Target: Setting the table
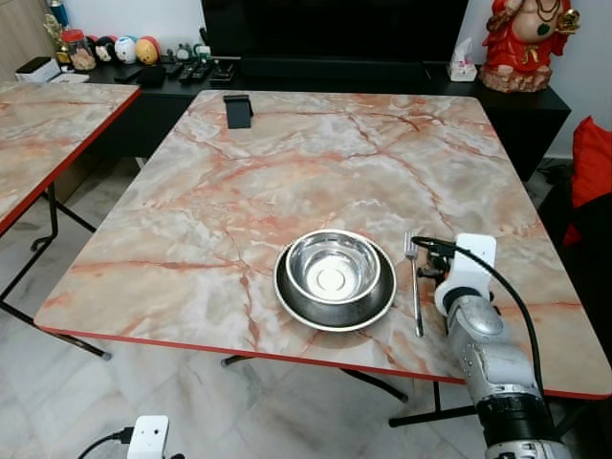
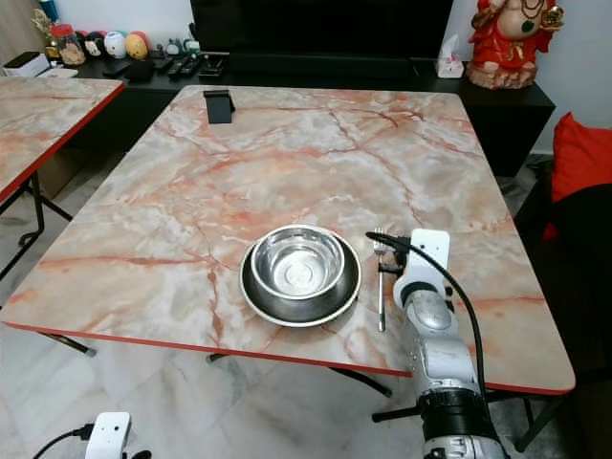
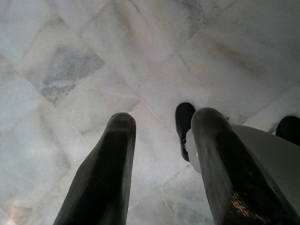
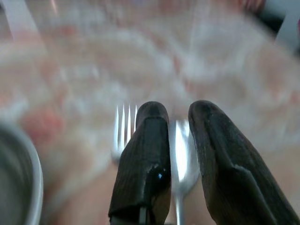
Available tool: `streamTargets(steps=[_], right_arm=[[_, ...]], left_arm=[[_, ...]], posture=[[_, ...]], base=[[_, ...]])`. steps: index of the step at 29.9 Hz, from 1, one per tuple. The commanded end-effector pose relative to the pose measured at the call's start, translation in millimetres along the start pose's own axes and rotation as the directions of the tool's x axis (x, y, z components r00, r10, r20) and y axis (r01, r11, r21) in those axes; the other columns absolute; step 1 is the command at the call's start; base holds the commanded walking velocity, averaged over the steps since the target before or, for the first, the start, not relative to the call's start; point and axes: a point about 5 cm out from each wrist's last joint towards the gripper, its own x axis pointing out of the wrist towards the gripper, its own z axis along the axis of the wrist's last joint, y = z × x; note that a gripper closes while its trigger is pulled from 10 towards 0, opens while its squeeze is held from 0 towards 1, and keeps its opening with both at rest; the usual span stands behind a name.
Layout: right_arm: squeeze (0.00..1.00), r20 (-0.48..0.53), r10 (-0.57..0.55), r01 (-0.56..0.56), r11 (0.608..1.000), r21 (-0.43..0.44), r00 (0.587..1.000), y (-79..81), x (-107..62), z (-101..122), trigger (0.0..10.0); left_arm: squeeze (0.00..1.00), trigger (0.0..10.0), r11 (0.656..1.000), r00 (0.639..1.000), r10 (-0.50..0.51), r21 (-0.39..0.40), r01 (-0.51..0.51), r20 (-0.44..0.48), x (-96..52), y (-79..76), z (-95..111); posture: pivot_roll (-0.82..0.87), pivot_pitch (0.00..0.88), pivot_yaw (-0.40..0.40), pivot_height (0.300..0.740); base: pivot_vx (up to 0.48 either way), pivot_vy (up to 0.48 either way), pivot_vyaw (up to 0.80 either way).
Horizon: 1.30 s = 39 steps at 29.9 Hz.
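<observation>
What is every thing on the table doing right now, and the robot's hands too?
bowl: upright, empty, sitting on the plate.
plate: flat on the table, under the bowl.
fork: lying flat to the right of the plate, tines pointing away from the robot.
right gripper: low over the table, by the fork's tines.
left gripper: open, hanging over the floor.

You are in a home living room: marble-pattern dining table (image 1: 287,172), dark TV console (image 1: 382,76) with figurines (image 1: 134,48), red statue (image 1: 524,38), tiled floor (image 1: 191,411).
</observation>
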Motion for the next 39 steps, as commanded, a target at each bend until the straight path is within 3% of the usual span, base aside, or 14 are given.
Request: streamTargets(steps=[1,5,8,11,22,39], right_arm=[[0.0,0.092,-0.005,0.006,1.0,-0.008,0.996,0.9,-2.4,11.5,10.0],[0.0,0.174,-0.013,0.012,1.0,0.008,0.985,2.1,-9.1,15.3,10.0],[0.0,0.264,-0.008,0.018,0.999,-0.033,0.965,0.9,-19.7,16.6,10.0],[0.0,0.283,-0.008,0.013,1.0,-0.014,0.959,1.1,-24.2,16.3,10.0],[0.0,0.283,-0.011,0.015,1.0,-0.012,0.959,6.3,-23.9,10.7,10.0],[0.0,0.314,0.018,-0.017,1.0,-0.007,0.949,15.4,-17.4,20.0,10.0]], left_arm=[[0.0,10.0,1.0,1.0,0.004,0.0,-0.004,-0.012,-0.6,1.9,-2.6],[0.0,10.0,1.0,1.0,0.006,-0.013,-0.006,-0.008,-1.0,2.2,-3.6],[0.0,10.0,1.0,1.0,0.01,-0.015,-0.01,-0.01,-1.5,2.5,-5.5],[0.0,10.0,1.0,1.0,0.01,-0.014,-0.01,-0.013,-1.7,2.3,-6.6],[0.0,10.0,0.999,1.0,0.001,-0.04,-0.002,-0.021,-2.1,-1.5,-10.5],[0.0,10.0,1.0,1.0,-0.007,-0.03,0.006,-0.025,-2.1,-3.7,-11.6]], posture=[[-0.08,0.0,0.02,0.74],[-0.07,0.0,0.014,0.74],[-0.07,0.0,0.005,0.74],[-0.07,0.0,-0.001,0.74],[-0.07,0.0,-0.02,0.74],[-0.07,0.0,-0.033,0.74]], base=[[0.0,0.0,0.0],[0.0,0.0,0.0],[0.0,0.0,0.0],[0.0,0.0,0.0],[0.0,0.0,0.0],[0.0,0.305,0.0]])
